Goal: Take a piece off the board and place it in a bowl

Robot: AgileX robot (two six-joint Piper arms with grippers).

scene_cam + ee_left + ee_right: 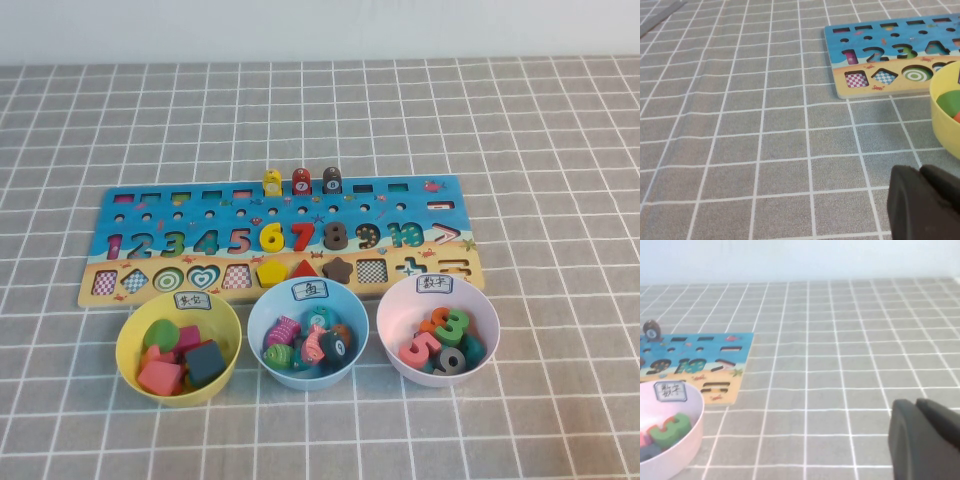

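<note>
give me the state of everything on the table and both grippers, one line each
board: flat on the table, many slots empty
yellow, red and dark grey-brown blocks: upright in the board's back row
light blue bowl: upright, holding pieces, a dark teal-blue piece among them
yellow bowl: upright, holding shapes
lavender-white bowl: upright, holding numbers
left gripper: above bare cloth, holding nothing
right gripper: above bare cloth, holding nothing

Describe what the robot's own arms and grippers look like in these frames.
Little shows. The left gripper and right gripper each appear only in their own wrist view, as a matte black, rounded, blocky part with a seam. No cables, markings or arm links are visible; the high view shows neither arm.
</note>
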